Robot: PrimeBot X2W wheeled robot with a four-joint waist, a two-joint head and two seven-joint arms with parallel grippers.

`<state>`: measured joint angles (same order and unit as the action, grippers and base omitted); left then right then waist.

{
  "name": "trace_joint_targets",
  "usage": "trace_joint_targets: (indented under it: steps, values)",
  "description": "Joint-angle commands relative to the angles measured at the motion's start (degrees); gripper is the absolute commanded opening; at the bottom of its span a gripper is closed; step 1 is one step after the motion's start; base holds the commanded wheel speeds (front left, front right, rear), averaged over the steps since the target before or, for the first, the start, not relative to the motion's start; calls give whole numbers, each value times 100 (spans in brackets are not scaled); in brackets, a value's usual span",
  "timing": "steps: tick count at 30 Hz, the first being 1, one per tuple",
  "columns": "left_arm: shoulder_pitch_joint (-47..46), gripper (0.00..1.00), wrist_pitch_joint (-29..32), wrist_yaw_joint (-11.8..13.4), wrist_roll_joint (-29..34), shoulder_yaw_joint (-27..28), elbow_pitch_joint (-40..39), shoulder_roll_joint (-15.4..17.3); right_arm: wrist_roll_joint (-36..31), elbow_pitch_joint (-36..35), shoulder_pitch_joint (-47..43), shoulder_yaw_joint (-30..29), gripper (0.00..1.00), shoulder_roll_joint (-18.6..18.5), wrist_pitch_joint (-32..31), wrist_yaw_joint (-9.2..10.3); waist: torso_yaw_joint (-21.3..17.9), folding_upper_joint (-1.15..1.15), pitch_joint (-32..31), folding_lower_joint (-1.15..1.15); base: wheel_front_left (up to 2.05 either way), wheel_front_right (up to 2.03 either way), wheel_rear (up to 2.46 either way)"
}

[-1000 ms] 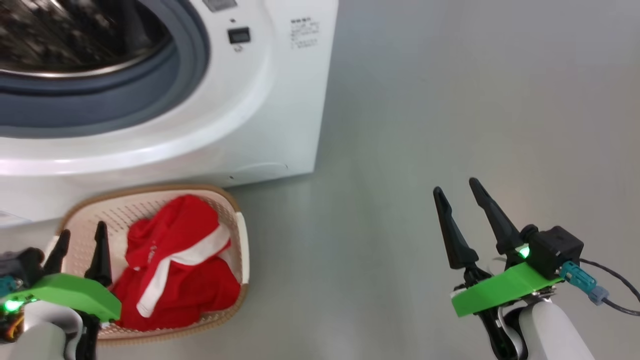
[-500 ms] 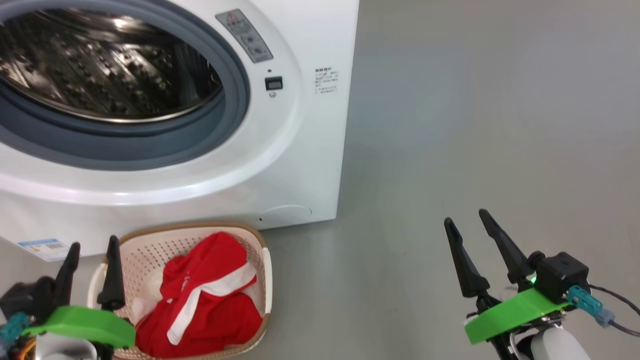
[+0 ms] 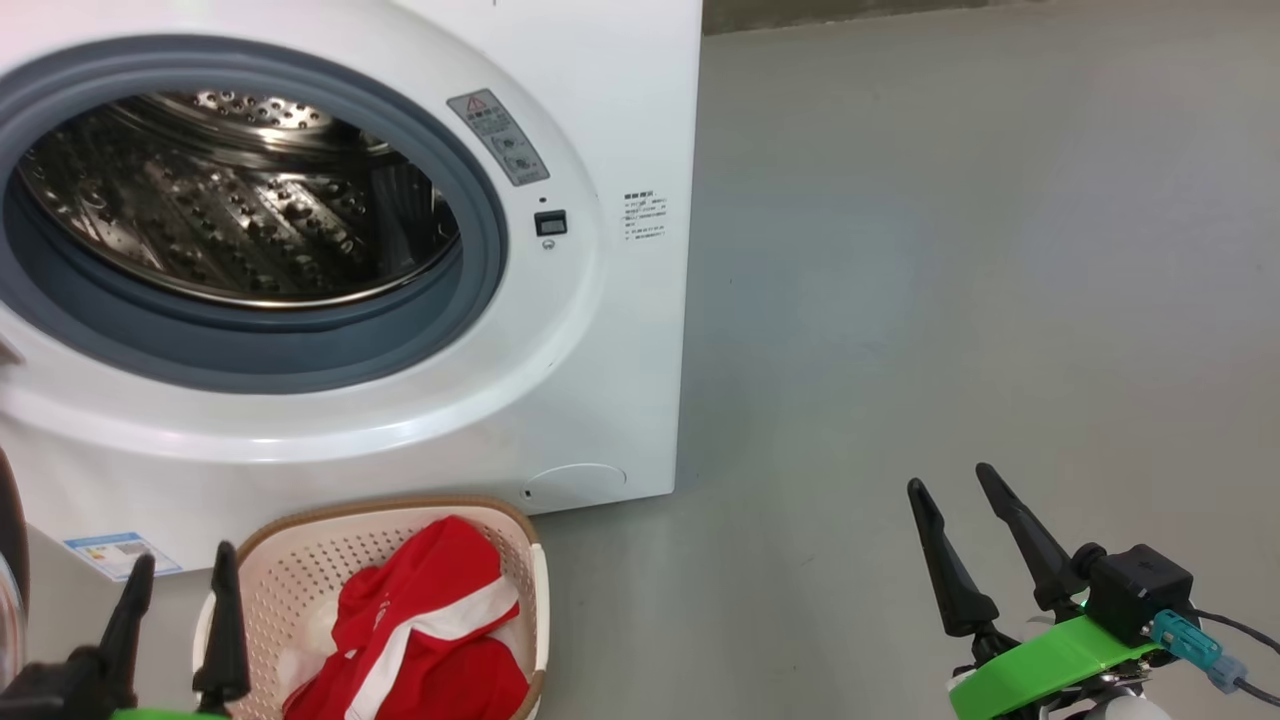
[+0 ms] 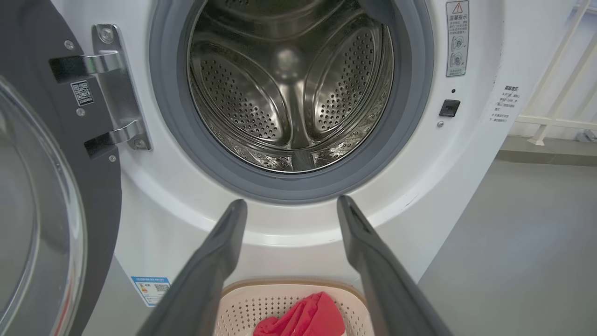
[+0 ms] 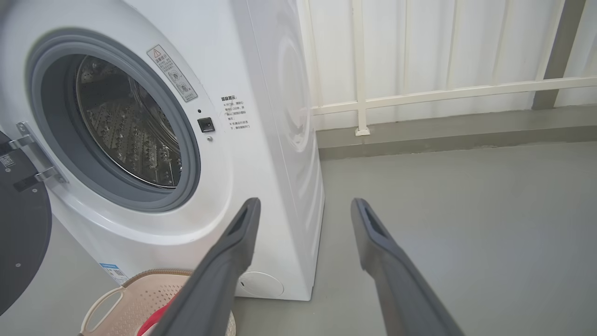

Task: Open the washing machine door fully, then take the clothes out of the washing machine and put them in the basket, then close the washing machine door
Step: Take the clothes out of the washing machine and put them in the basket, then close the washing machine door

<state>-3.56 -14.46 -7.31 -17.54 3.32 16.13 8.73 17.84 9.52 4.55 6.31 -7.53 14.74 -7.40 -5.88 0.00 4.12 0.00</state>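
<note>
Empty, wide apart: left gripper [image 3: 185,555], right gripper [image 3: 950,477]; clothes [image 3: 430,640] in basket [image 3: 300,520]; door [image 4: 100,196] open

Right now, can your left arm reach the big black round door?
Probably yes: the black-rimmed round glass door stands swung open just left of the open left gripper, with nothing between them.

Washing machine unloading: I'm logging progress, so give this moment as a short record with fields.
door: washing machine door swung open on its hinge
drum: steel drum looks empty
clothes: red clothes lie in the basket, which stands before the washing machine
left: left gripper open, holding nothing, facing the drum
right: right gripper open, holding nothing, over the floor
left to do: close the door
</note>
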Motion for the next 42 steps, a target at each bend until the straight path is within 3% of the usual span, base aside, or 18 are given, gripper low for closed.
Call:
trace_joint_targets:
  steps: [1, 20, 42]
  values:
    - [31, 100, -53, -18, 43, 272, -240, 68, 62, -159, -22, 74, 100, -71, 26, -9, -22, 0, -37, 0, 0, 0, 0]
    - [900, 100, -53, -18, 56, 637, -1080, -256, 92, -201, -237, -56, 100, -100, 26, -9, -36, 0, -193, 0, 0, 0, 0]
    - [841, 100, -53, -18, -60, 612, -1159, -238, 91, -208, -218, -87, 100, -83, 26, -9, -49, 0, -173, 0, 0, 0, 0]
